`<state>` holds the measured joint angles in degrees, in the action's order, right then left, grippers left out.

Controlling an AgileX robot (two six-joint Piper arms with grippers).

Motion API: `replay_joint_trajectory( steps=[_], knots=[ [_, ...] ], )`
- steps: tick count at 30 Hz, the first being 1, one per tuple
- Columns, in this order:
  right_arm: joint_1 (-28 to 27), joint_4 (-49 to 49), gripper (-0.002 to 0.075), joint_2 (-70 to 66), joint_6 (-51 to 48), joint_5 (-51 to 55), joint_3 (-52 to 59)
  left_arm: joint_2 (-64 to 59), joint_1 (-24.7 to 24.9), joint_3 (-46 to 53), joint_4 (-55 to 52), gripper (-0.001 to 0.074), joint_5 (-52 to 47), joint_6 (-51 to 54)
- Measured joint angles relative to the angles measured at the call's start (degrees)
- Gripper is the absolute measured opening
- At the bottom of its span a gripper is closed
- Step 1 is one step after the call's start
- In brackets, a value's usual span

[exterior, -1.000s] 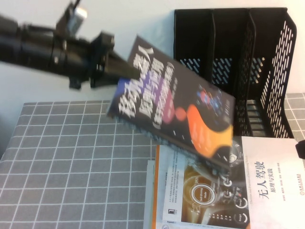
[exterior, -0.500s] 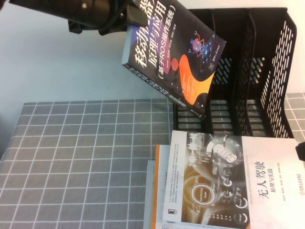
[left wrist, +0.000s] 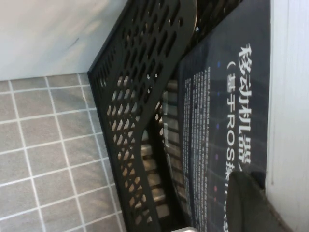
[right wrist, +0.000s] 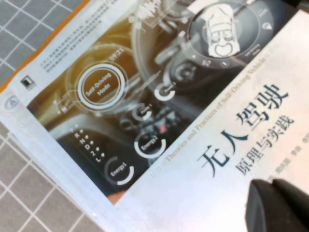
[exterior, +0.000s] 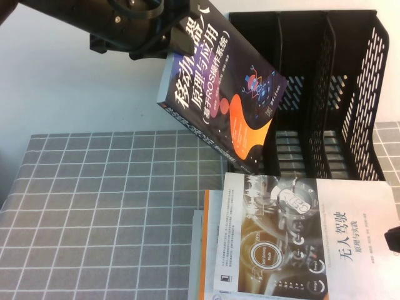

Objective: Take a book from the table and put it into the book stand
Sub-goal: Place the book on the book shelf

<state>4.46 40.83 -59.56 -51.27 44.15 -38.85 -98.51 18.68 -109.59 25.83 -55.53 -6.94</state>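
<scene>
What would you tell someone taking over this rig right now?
Left claw: shut on the navy book, gripping its upper corner and holding it tilted in the air, clear of the table, in front of the black book stand.
Right claw: low over the white-and-grey book, at the table's right edge; it holds nothing.
Done: navy book picked up and brought to the stand.
Left: line it up with a compartment, lower it in, release. All three compartments look empty. The white-and-grey book lies on a small pile in front of the stand.
</scene>
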Motion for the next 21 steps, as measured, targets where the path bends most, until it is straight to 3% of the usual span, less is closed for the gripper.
replay_joint_trajectory(
  steps=[13, 21],
  knots=[
    [0.00, 0.37, -0.0003, 0.00, 0.00, -1.80, 0.04, 0.00, 0.00, -1.27, -1.35, 0.0111, -4.91, 0.82],
    [0.00, 1.10, -0.0003, 0.00, 0.00, -1.33, 0.04, 0.00, 0.00, -1.27, -1.99, 0.0111, -1.57, -0.77]
  ],
)
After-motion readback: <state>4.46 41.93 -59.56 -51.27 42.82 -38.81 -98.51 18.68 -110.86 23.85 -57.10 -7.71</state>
